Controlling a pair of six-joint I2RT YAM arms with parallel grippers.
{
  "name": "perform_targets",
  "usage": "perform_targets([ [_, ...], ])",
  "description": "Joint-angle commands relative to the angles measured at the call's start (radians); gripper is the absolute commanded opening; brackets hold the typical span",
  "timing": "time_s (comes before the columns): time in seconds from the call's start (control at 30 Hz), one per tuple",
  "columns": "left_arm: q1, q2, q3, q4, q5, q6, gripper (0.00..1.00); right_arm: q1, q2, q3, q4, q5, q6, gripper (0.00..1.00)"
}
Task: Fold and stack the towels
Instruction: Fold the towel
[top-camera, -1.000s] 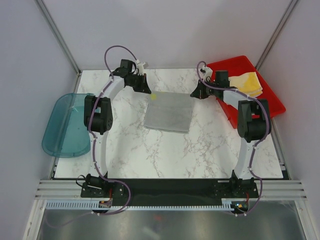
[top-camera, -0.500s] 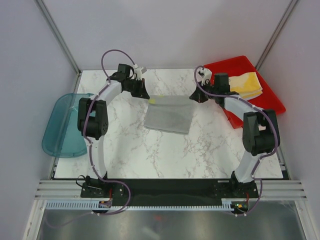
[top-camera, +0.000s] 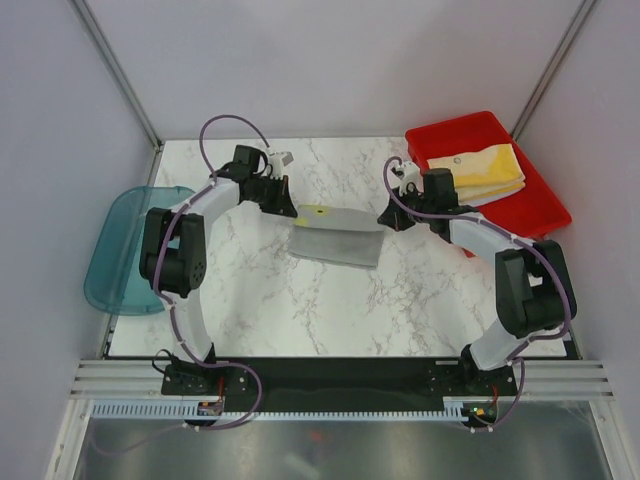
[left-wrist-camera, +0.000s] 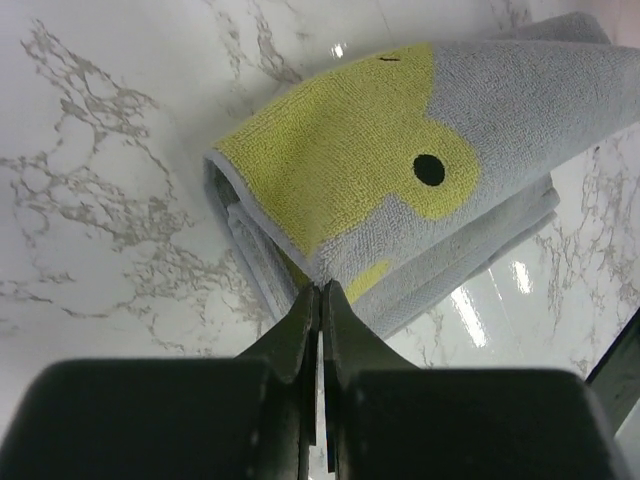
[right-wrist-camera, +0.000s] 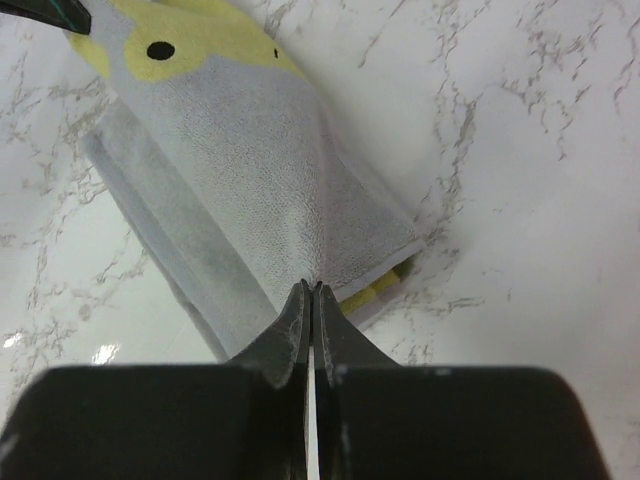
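A pale grey-blue towel with a yellow print patch lies mid-table, its far edge lifted and folded over toward the near side. My left gripper is shut on the towel's left far corner; in the left wrist view the gripper pinches the towel right at the hem. My right gripper is shut on the right far corner, where its tips bite the grey cloth. A folded yellow towel rests in the red tray.
A translucent teal tub hangs over the table's left edge. The red tray sits at the back right corner, just behind my right arm. White walls and metal posts close in the marble table.
Both grippers have travelled toward the near side with the towel's far edge, doubling it over. The grey cloth now shows a shorter footprint with the yellow print facing up.
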Motion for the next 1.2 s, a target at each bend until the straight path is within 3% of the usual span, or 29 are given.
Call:
perform_targets([
  [0.0,-0.005,-0.084,-0.055,0.047,-0.025,-0.026,0.02,0.011,-0.063,-0.045,0.025,-0.012,0.044,0.0],
  [0.47,-0.023,-0.201,-0.236,0.06,-0.04,-0.081,0.02,0.079,-0.162,-0.211,0.068,0.02,0.11,0.0],
  [1.0,-0.037,-0.218,-0.307,0.057,-0.083,-0.134,0.04,0.088,-0.161,-0.299,0.071,0.038,0.175,0.01],
  [1.1,-0.04,-0.216,-0.303,0.032,-0.116,-0.134,0.09,0.094,-0.161,-0.303,0.07,0.029,0.187,0.13],
  [1.13,-0.04,-0.216,-0.297,0.02,-0.133,-0.131,0.15,0.096,-0.161,-0.302,0.066,0.033,0.198,0.19],
  [1.17,-0.039,-0.218,-0.281,0.011,-0.143,-0.128,0.21,0.094,-0.161,-0.293,0.051,0.041,0.202,0.31],
])
